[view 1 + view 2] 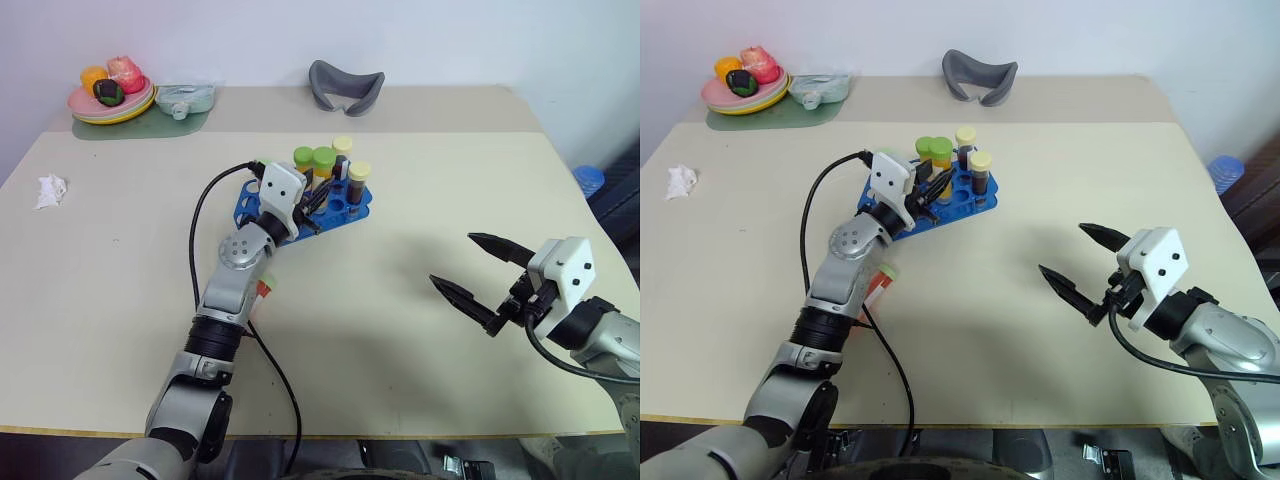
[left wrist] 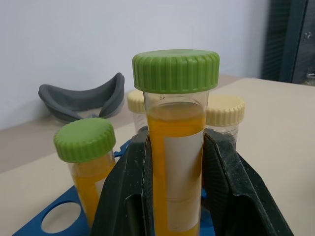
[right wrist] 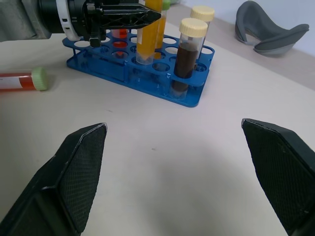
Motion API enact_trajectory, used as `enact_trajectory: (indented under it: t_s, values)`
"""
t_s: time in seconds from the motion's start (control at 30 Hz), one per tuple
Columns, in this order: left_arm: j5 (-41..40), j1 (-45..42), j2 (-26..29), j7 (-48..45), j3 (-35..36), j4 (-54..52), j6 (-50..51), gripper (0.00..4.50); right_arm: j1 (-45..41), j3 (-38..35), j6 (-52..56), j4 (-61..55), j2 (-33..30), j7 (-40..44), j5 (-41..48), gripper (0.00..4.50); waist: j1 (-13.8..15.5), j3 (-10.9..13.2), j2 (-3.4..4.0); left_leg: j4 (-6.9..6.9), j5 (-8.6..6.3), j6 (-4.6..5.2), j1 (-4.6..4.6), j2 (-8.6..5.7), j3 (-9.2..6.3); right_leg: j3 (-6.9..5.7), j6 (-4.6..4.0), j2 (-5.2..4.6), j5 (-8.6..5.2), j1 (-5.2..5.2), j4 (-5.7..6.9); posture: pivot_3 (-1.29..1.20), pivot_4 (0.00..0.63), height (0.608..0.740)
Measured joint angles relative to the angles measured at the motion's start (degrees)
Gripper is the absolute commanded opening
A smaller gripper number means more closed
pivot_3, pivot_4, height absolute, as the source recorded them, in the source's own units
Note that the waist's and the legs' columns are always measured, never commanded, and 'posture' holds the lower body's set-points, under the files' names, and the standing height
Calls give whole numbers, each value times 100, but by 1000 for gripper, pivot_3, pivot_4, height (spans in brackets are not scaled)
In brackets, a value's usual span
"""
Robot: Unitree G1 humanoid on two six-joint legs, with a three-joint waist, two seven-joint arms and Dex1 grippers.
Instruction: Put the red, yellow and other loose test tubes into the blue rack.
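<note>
Over the blue rack (image 3: 147, 69), the yellow tube (image 2: 175, 162) is being pinched by the left gripper (image 1: 312, 203); the red tube (image 3: 22, 81) is lying beside the rack, and the right gripper (image 1: 478, 282) is being held spread.

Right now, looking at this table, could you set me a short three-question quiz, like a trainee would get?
1. True or false: the left gripper has its jaws shut on an orange-yellow tube with a green cap.
2. Which is lying loose on the table? A) the red tube B) a brown tube C) a blue tube
3. Fill in: the right gripper hovers over bare table with its jaws ____.

Key: 1 true. 2 A; it lies on its side beside the blue rack. 3 open.
</note>
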Motion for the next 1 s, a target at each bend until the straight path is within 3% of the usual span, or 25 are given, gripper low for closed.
enact_trajectory:
  t_s: [0.83, 1.0]
  values:
    - [-21, 264, 73, -370, -130, -121, 330, 812, -118, 80, 123, -20, -19, -92, 9, 4500, 4, -1, 1, 0, 0, 0, 0, 0, 0, 0, 0, 0, 0, 0, 0, 0, 150, 740]
    - [-95, 257, 64, -455, -89, -114, 328, 3238, -124, 80, 149, -22, -26, -124, 10, 4500, 5, -1, 1, 0, 0, 0, 0, 0, 0, 0, 0, 0, 0, 0, 0, 0, 150, 740]
